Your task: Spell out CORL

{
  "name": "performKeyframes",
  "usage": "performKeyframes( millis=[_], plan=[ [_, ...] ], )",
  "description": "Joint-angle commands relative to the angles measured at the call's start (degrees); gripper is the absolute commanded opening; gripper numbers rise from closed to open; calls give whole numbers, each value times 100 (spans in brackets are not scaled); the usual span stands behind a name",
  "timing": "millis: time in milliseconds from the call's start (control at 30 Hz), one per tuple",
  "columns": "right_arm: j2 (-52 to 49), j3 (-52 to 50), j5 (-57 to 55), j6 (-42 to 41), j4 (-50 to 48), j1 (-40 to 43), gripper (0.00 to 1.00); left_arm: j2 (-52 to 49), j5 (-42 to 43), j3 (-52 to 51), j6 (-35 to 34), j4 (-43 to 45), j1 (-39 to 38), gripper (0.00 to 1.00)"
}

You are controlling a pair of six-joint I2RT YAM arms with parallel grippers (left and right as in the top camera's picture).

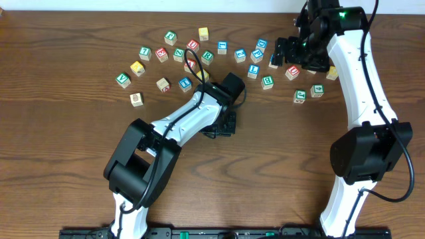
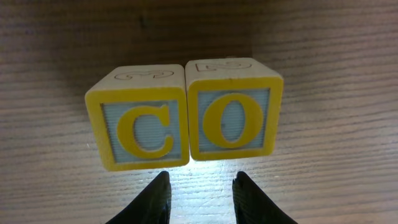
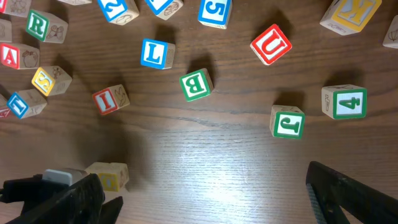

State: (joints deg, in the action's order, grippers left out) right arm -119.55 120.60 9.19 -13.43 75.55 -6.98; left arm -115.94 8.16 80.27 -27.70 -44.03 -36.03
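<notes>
Two yellow-framed cubes stand side by side on the table in the left wrist view, the C cube (image 2: 140, 124) on the left touching the O cube (image 2: 233, 115) on the right. My left gripper (image 2: 198, 183) sits just in front of them, open a little, nothing between its fingers. In the overhead view the left gripper (image 1: 224, 125) hides both cubes. The white cube with the blue L (image 3: 155, 53) and the white cube with the green R (image 3: 38, 25) lie loose in the scatter. My right gripper (image 3: 208, 186) hangs wide open and empty above the table, near the cluster's right end (image 1: 292, 56).
Several loose letter cubes lie across the back of the table: a red U (image 3: 270, 43), a green B (image 3: 196, 84), a green J (image 3: 287, 122), a green 4 (image 3: 344, 102), a red I (image 3: 109, 99). A yellow cube (image 3: 109, 176) sits at the lower left of the right wrist view.
</notes>
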Motion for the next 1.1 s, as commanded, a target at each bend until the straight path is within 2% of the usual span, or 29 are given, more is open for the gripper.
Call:
performKeyframes(
  millis=[0,1067],
  plan=[
    [-42,129,-7,-20,15,17,99,-70,-138,-24,-92,2,7,33],
    [-42,120,-7,-20,37,13,99,-175,-138,-24,-92,122,11,33]
  ],
)
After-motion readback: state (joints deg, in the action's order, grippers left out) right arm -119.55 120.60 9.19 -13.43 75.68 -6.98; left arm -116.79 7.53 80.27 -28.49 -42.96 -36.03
